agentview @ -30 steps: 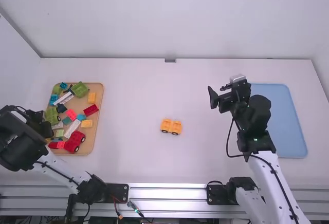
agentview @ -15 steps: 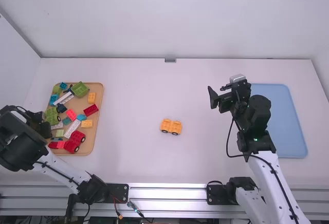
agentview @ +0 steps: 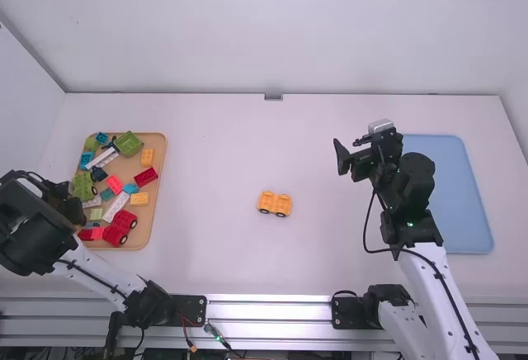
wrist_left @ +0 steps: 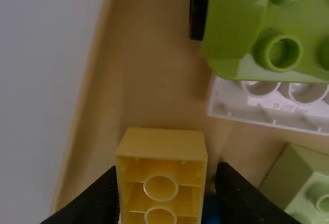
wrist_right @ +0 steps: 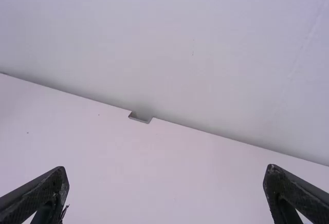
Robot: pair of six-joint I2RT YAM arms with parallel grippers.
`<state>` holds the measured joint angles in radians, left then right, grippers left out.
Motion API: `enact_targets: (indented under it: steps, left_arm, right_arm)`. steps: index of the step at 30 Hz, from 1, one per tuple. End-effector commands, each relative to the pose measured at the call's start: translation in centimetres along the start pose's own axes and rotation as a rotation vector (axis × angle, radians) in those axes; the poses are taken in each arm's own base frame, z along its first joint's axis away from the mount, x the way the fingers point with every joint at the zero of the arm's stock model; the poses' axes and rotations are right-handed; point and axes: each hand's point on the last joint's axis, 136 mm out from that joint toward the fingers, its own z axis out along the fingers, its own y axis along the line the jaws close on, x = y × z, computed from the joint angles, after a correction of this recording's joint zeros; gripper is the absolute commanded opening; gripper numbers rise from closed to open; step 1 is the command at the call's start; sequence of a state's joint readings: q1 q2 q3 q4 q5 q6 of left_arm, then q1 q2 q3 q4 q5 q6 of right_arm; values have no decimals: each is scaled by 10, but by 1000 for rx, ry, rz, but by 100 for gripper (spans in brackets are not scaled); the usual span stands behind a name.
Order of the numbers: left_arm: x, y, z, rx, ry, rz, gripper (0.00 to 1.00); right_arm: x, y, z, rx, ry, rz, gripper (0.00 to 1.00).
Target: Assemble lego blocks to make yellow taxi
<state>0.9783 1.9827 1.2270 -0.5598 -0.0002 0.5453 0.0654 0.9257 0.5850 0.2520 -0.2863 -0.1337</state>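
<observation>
"Two claws out there. What's the left one doing?"

"The left claw (agentview: pixel 68 197) is over the near left part of the wooden tray (agentview: pixel 155 220). Its fingers stand apart, one on each side of a yellow block (wrist_left: pixel 160 170), with a thin gap showing on one side, so I wouldn't call that a grip. The block has its hollow side showing."

"Anything close to it?"

"A green block (wrist_left: pixel 247 23) and a white one, near the yellow one. Two more yellow blocks sit farther right in the tray."

"And the right claw (agentview: pixel 350 149)?"

"Wide open, nothing between the fingers. It hangs over the desk (agentview: pixel 214 269), just left of the blue tray (agentview: pixel 464 203)."

"So where's the taxi?"

"Only the yellow car (agentview: pixel 275 203), on its wheels mid-desk. It's well apart from the left claw, off to its right, and it's left of the right claw, nearer the arm bases. Neither claw touches it."
</observation>
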Motion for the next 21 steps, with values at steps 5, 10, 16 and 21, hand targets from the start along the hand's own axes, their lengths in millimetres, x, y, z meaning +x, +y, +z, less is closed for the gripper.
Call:
enact_targets:
  steps: [5,10,16,21]
  left_arm:
    - [10,-5,4,23,21,-8,38]
    - [11,-4,4,23,22,-10,25]
    - [6,-5,3,20,11,-7,18]
    - [-6,-7,-9,58,-27,-30,14]
  right_arm:
    - [-19,-1,-1,-1,-39,-10,99]
    - [-19,-1,-1,0,-40,-11,99]
    - [-20,-2,-1,1,-43,-12,99]
    - [-20,-2,-1,1,-43,-11,99]
